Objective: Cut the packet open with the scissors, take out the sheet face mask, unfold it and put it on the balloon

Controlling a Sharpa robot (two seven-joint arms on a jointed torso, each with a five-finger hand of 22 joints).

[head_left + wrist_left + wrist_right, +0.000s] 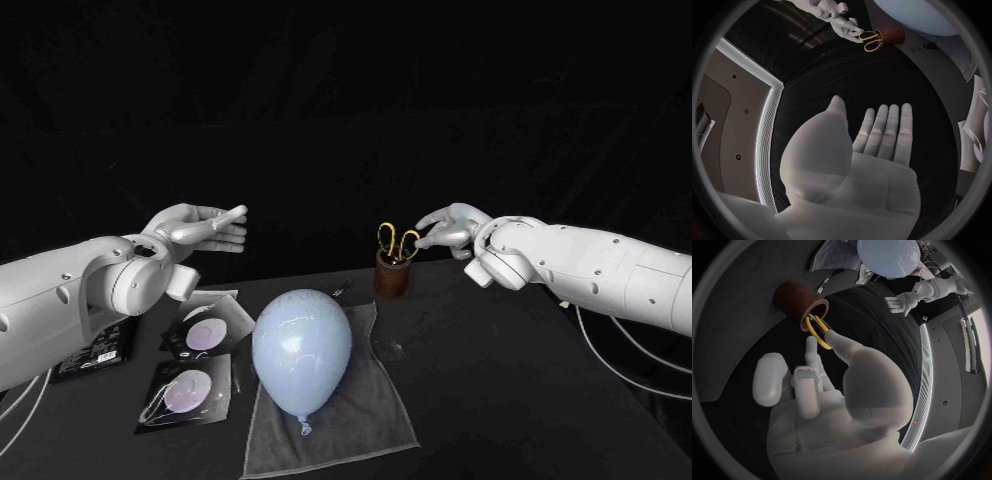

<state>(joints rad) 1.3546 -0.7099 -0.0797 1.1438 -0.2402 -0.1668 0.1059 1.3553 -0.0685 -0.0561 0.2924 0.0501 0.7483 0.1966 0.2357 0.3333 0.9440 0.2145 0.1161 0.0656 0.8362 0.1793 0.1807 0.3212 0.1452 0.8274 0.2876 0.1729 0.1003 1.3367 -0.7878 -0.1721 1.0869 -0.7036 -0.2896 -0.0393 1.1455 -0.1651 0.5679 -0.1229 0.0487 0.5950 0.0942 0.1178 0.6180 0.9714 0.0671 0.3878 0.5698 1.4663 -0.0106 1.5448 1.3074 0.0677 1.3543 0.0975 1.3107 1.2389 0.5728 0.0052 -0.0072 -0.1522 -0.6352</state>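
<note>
Lying nearest, at the front of the black surface (490, 400) in the head view: a grey cloth (361, 425) carrying the pale blue balloon (302, 348), knot toward the camera. Sitting just beside the cloth, on the robot's left: the nearer packet (189, 392) and a second packet (206, 328) behind it. Standing beyond the balloon: a brown cup (389, 278) holding the scissors (398, 240), yellow handles up. Hanging raised over the robot's left side: the left hand (199, 230). Reaching to the handles: the right hand (450, 228), grip hard to tell here.

Showing in the left wrist view: left hand (876, 150) flat, fingers (892, 125) released, straight and together, holding nothing; far off, right hand (839, 22) touching the scissors (870, 41).

Showing in the right wrist view: right hand (836, 390) with thumb and a finger still open around one yellow loop of the scissors (819, 332), blades sitting inside the cup (799, 300).
</note>
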